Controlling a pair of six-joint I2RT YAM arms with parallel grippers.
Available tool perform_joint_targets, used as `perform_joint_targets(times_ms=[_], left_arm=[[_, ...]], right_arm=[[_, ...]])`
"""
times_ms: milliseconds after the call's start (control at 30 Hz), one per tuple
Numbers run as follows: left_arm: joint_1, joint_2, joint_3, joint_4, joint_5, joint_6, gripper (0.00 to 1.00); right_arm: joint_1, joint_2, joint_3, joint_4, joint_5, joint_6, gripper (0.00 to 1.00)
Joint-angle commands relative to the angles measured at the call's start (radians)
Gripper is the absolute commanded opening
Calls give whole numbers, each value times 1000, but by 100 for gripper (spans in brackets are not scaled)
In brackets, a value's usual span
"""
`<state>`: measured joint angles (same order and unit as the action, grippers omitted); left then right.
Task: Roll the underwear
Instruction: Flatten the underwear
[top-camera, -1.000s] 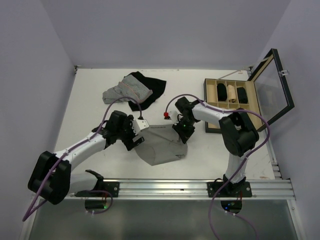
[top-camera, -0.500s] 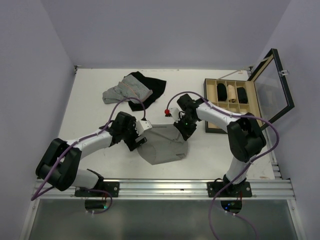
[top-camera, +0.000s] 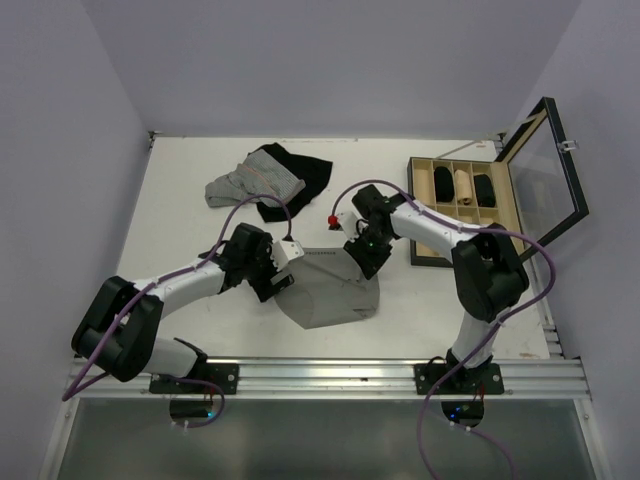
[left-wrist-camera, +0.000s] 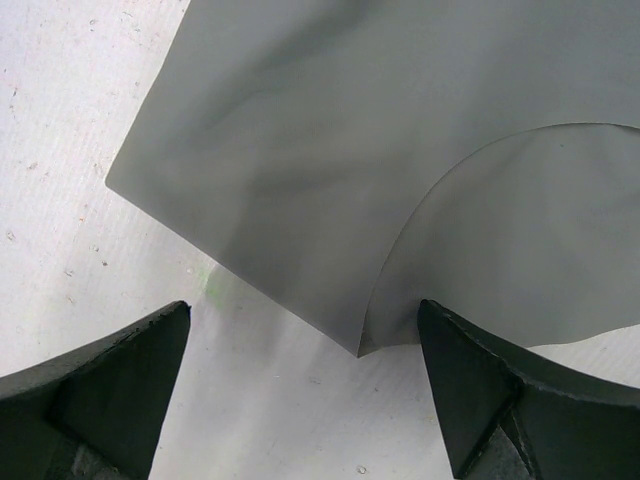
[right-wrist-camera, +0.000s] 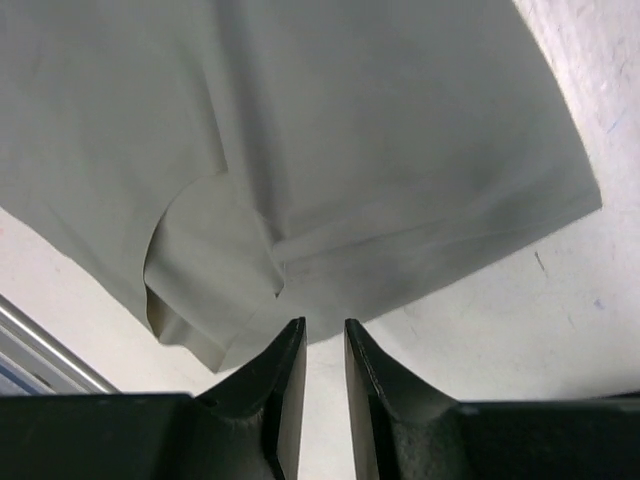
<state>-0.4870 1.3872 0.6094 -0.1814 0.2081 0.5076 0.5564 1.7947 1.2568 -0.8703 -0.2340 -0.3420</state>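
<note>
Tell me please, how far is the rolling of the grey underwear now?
Done: the underwear lies spread flat, nothing rolled yet. In hand: the left gripper, wide open, and the right gripper, jaws slightly apart, sit over its opposite sides, neither holding cloth. Left: grasp an edge and do the whole roll.

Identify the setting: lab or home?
Probably a lab test cell: a white table boxed in by plain walls, arms bolted to an aluminium rail, and clothes like the grey underwear laid out as props.
</note>
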Motion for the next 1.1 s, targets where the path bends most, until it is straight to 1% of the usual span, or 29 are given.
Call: perform_joint_targets(times_ms=[0,33,100,233,300,400,667,1067], left_arm=[[-4,33,-7,-36,-70,9,100],[-4,35,-7,-35,-70,6,100],[-4,35,-5,-32,-75,3,100],[-4,35,-10,-35,-90,-1,100],[-4,35,-16,-35,-99,-1,100],[-4,35,-28,-36,-118,0,100],[4,47,-36,-39,-157,-1,100],[11,39,-25,-62,-165,6,100]], right_arm=[[7,44,39,51,-48,43,25],[7,54,36,62,-48,46,23],[7,81,35,91,-38,49,22],[7,123,15,105,-7,32,16],[7,127,-2,99,18,9,12],[5,95,-34,91,50,-20,10],[4,8,-60,36,79,-90,8],[-16,-21,-111,8,107,-143,6]])
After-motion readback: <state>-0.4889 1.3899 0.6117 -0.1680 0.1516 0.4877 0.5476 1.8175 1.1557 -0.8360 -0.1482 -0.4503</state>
